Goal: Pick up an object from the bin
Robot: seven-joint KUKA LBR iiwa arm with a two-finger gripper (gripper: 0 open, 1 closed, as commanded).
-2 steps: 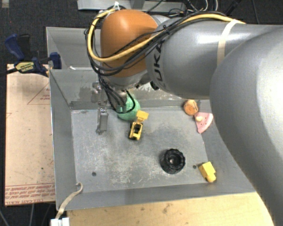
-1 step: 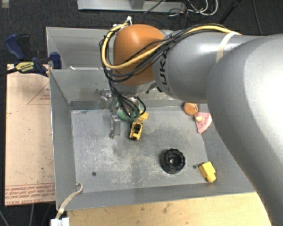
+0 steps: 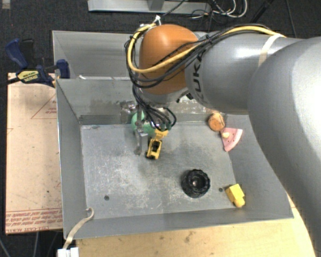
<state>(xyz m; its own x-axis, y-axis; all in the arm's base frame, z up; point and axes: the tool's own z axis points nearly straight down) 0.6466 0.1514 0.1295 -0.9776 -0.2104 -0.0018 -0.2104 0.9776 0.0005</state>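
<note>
The grey metal bin (image 3: 112, 181) is showing a dull floor mottled with paler scuffs, and on it are lying a small yellow toy vehicle with black parts (image 3: 154, 149), a black round knob (image 3: 196, 183), a plain yellow block (image 3: 236, 195), a pale pink wedge (image 3: 231, 138) and a tan cork-like lump (image 3: 216, 121). Above them the arm's glossy orange dome cover (image 3: 166, 58) is carrying yellow and black cables (image 3: 130, 55) beside a silver-grey arm casing (image 3: 257, 74), while a green piece (image 3: 140, 121) is showing beneath the dome.
</note>
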